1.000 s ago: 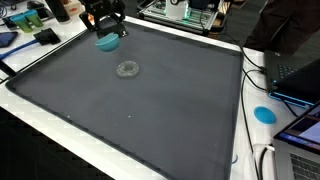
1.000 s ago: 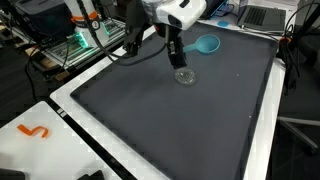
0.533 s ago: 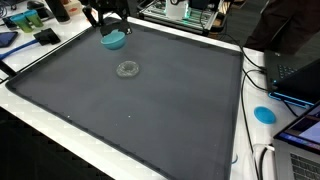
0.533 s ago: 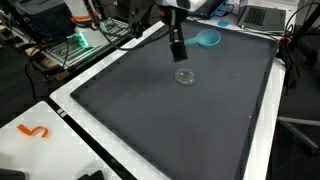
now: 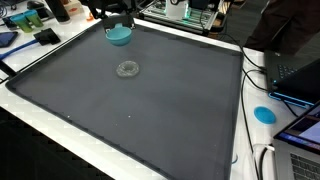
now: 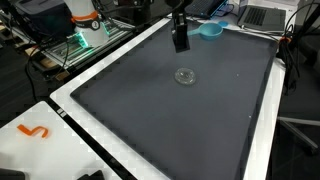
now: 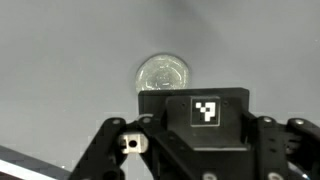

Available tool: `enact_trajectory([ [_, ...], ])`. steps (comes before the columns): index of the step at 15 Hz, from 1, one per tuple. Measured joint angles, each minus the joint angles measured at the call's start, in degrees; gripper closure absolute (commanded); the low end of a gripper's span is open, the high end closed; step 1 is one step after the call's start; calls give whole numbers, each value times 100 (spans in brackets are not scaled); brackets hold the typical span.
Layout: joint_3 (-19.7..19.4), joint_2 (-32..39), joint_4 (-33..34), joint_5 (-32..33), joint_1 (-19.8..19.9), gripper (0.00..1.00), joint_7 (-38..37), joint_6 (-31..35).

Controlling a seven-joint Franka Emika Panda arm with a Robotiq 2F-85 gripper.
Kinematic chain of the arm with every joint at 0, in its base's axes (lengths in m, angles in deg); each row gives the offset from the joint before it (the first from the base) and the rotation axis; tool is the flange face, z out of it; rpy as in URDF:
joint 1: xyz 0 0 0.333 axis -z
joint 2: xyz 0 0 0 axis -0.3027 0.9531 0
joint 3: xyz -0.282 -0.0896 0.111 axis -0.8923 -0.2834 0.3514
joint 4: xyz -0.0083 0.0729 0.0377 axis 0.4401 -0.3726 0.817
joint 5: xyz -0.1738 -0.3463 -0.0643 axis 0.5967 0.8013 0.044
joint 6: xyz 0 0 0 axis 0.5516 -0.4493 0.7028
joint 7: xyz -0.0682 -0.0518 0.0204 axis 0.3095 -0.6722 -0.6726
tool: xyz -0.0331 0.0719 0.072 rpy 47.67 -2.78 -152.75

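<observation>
At the far edge of the worktop (image 6: 150,120), the gripper (image 6: 180,42) was found hanging well above the dark surface, with the blue bowl (image 6: 210,28) just beside it. In an exterior view the bowl (image 5: 118,35) was shown directly below the gripper's dark body. It was close enough that contact could be supposed, yet no fingertip could be made out on its rim. The jaws were closed on something held between them, though how wide they stood could not be told. The black finger linkages were seen in the wrist view, on both sides of the gripper's housing and its square marker (image 7: 205,110). Beyond that housing a clear round disc (image 7: 162,72) was seen lying flat on the worktop, well apart from the bowl. The step in hand was judged to be the handling of the bowl at the far edge, most likely its carrying clear of the surface. For the next move, a level wrist and a slow, steady path would be called for, so that the bowl would not be tipped or knocked against the worktop's pale border.
</observation>
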Motion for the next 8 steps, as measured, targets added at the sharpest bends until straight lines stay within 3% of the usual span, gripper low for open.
enact_trajectory([
  [8,73,-459,169,598,-189,69,-517,-652],
])
